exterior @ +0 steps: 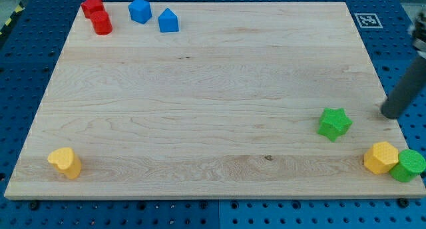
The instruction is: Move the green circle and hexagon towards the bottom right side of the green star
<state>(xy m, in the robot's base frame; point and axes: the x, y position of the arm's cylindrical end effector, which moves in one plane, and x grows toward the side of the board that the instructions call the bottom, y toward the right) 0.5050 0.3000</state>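
The rod's tip (388, 114) had no fingers and stood clear. The green circle (409, 165) and yellow hexagon (381, 157) sat touching at the board's edge (373, 197); a careless push risked tipping them off.

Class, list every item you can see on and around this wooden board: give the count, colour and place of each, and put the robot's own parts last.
Wooden board: one, light wood, fills most of the view, resting on a blue perforated surface.
Red blocks: two, red, touching, top left corner; shapes unclear.
Blue blocks and: two, blue, top left, to the right of the red pair.
Green star: one, green, right side, lower half.
Yellow hexagon: one, yellow, bottom right corner.
Green circle: one, green, bottom right edge, touching the hexagon.
Yellow block: one, yellow, bottom left; shape unclear.
Marker tag: one, black and white, top right corner.
My tip: one dark rod, right edge, to the star's right, touching no block.
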